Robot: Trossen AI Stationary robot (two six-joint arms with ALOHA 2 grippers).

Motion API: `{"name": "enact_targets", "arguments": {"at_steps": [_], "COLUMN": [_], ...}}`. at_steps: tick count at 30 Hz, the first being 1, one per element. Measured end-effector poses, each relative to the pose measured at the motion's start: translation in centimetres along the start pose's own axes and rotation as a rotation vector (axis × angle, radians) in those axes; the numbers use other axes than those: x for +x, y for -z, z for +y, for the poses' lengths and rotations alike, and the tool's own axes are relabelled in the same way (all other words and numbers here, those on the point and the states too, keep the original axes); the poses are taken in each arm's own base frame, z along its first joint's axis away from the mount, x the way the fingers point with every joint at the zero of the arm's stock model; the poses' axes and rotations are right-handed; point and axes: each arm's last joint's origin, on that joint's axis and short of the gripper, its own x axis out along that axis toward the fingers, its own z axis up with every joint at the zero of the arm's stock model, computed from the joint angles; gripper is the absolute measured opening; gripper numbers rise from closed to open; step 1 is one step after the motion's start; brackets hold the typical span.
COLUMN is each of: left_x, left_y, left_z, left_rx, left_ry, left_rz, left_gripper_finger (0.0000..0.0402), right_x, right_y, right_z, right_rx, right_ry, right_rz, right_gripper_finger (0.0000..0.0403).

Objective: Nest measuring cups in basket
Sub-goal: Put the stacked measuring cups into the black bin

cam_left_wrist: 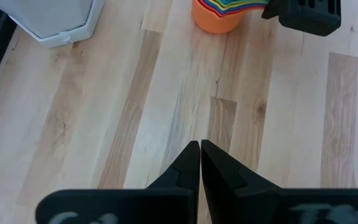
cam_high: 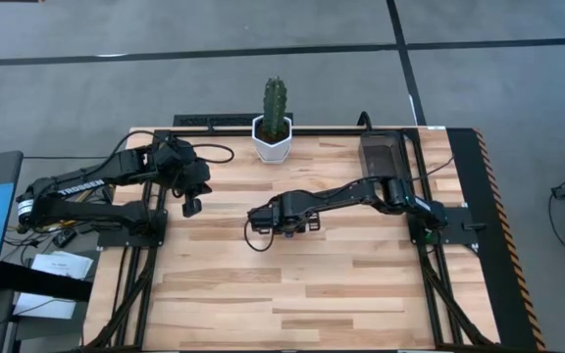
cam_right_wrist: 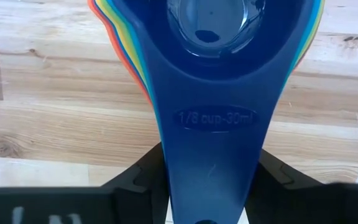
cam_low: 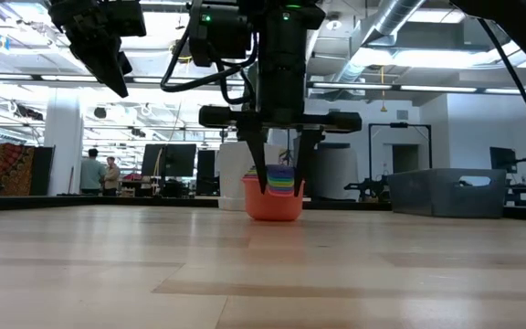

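— Where's your stack? 
— Nested measuring cups, glossy plastic, sit mid-table; your right gripper is open around their flat handles. Bare wood all round. 
— Basket? 
— Far right edge. 
— Left gripper? 
— Pressed together, hanging far left.

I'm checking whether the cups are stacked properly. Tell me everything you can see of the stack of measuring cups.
The stack of measuring cups stands upright on the wooden table, near its middle. The orange cup is outermost, with rims of other colours nested inside and a dark blue one innermost, marked 1/8 cup. They look like plastic. The flat handles lie layered together, and the right gripper straddles them.
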Motion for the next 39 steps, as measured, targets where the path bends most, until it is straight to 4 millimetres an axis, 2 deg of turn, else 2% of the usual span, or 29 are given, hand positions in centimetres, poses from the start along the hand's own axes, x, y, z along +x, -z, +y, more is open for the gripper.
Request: {"name": "enact_targets", "arguments": {"at_steps": [14,21,32,39], "left_x": [0.1,0.1,0.1,0.1], "left_y": [0.0,0.0,0.0,0.0], "left_z": [0.0,0.0,0.0,0.0], "left_rx": [0.006,0.007,0.006,0.007], "left_ry": [-0.002,-0.002,-0.002,-0.002], "left_rz": [0.004,0.003,0.003,0.003], "left_gripper_finger": [0.0002,0.0002,0.0002,0.0002], "right_x": [-2.2,-2.1,-2.1,-2.1], "right_y": [-0.3,-0.3,-0.3,-0.4], "right_z": [-1.0,-1.0,-1.0,-1.0], "right_rx": [-0.008,-0.016,-0.016,-0.013], "right_ry": [0.019,0.024,0.024,0.024], "right_rz": [-0.043,-0.039,-0.022,-0.021], "right_gripper_finger": [0.0165,0.0163,0.0239,0.0248]}}
